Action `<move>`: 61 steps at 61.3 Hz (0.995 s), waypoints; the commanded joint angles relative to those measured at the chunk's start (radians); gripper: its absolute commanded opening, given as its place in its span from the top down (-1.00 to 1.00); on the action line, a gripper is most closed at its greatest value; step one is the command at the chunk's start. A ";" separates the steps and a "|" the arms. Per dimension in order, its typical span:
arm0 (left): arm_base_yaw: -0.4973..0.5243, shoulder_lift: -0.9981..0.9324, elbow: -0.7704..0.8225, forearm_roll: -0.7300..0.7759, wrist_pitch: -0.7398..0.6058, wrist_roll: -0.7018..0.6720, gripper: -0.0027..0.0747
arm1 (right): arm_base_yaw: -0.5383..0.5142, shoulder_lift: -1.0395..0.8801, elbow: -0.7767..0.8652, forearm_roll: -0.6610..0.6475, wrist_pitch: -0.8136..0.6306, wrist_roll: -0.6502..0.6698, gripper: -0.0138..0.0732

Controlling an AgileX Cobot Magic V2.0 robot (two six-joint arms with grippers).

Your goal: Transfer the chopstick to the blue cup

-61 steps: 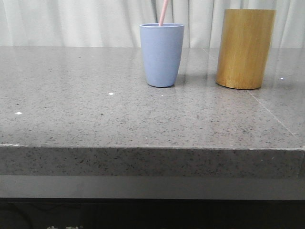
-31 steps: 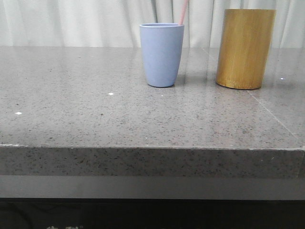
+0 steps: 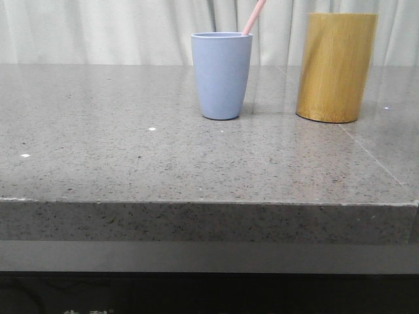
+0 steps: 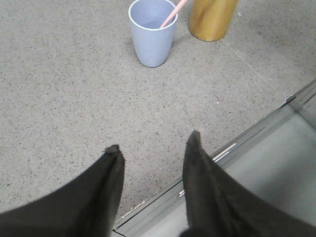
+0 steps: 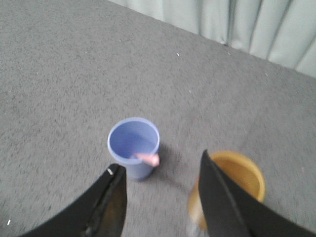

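The chopstick (image 3: 254,17) stands tilted inside the blue cup (image 3: 221,75). A bamboo cylinder (image 3: 336,67) stands just beside the cup. The left gripper (image 4: 153,148) and right gripper (image 5: 157,177) both gape apart, holding nothing.

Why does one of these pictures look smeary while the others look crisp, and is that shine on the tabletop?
Right wrist view: soft and smeared, blurring the bamboo cup and the blue cup, likely camera motion. Front view: sharp, with pale reflections on the table beneath both cups. Left wrist view: crisp on the table grain, chopstick and the open left hand.
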 commanded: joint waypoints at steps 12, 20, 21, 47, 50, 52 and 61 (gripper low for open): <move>-0.004 -0.009 -0.023 -0.010 -0.068 -0.008 0.20 | -0.004 -0.341 0.389 -0.030 -0.070 0.030 -0.17; -0.004 -0.009 -0.023 -0.010 -0.075 -0.008 0.20 | -0.004 -0.468 0.544 -0.064 -0.073 0.063 -0.17; -0.004 -0.009 -0.023 -0.010 -0.078 -0.008 0.20 | -0.004 -0.487 0.567 -0.066 -0.073 0.063 -0.17; -0.004 -0.009 -0.023 -0.010 -0.078 -0.008 0.25 | -0.004 -0.687 0.717 -0.066 -0.095 0.063 -0.17; -0.004 -0.009 -0.023 -0.010 -0.078 -0.008 0.34 | -0.004 -0.687 0.717 -0.066 -0.095 0.063 -0.13; -0.004 -0.009 -0.023 -0.010 -0.078 -0.008 0.41 | -0.004 -0.687 0.717 -0.066 -0.095 0.063 -0.08; -0.004 -0.009 -0.023 -0.010 -0.078 -0.008 0.82 | -0.004 -0.687 0.717 -0.066 -0.096 0.063 0.41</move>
